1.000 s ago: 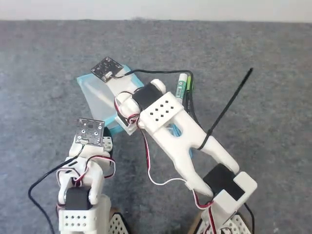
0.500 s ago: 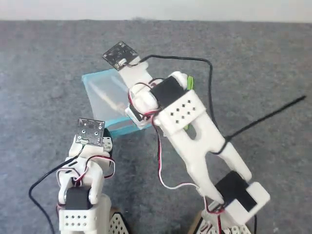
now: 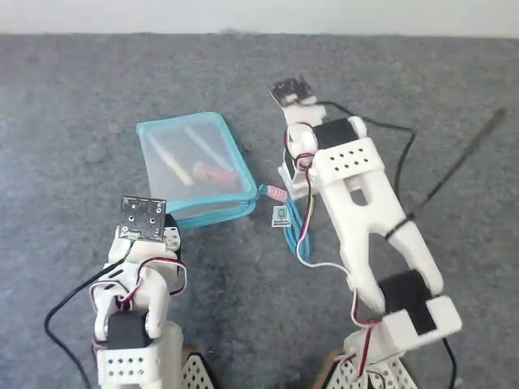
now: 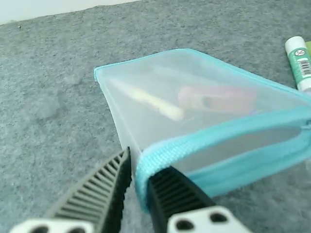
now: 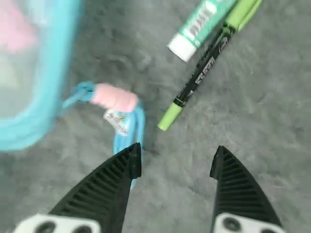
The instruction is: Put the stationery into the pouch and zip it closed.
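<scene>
Swinging toward the bench's [image 3: 73, 105] right edge, the right arm has uncovered the pouch [image 3: 195, 162], which lies mid-bench. Seen from above, the arm covers the glue stick [image 5: 201, 22] and green pen [image 5: 204, 65]. The right gripper [image 5: 177, 155] hangs with fingers released beside the pink zipper pull [image 5: 114, 97]. The fingers of the left gripper [image 4: 141, 170] clench the pouch's near corner. Inside, blurred by the plastic, lie a cream stick [image 4: 150, 102] and a pink block [image 4: 216, 99].
</scene>
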`<move>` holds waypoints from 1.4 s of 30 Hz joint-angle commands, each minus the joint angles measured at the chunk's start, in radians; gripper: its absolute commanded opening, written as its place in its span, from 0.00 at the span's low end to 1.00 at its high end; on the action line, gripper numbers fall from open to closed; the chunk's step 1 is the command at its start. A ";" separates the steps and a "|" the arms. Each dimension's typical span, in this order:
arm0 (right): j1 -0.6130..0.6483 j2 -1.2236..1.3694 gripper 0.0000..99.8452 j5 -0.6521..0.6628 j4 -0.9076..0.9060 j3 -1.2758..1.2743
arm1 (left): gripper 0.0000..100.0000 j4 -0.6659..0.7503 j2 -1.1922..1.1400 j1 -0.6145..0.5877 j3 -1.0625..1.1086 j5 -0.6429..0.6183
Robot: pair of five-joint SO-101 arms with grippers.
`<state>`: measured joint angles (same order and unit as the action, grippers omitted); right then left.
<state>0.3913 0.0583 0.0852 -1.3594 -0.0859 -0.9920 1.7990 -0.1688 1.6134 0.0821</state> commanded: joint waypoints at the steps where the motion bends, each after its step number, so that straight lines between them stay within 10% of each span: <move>1: -0.025 0.031 0.24 0.005 0.120 -0.034 | 0.01 0.000 0.002 -0.005 -0.048 0.011; 31: -0.059 0.314 0.23 0.006 0.343 -0.034 | 0.01 0.041 0.002 -0.011 -0.019 0.011; 42: -0.180 0.309 0.06 -0.086 0.311 -0.038 | 0.01 0.048 0.002 -0.006 -0.004 0.012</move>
<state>0.2608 0.3959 0.0499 -1.0203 -0.1289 -0.9797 1.7990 -0.1780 1.6149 0.0821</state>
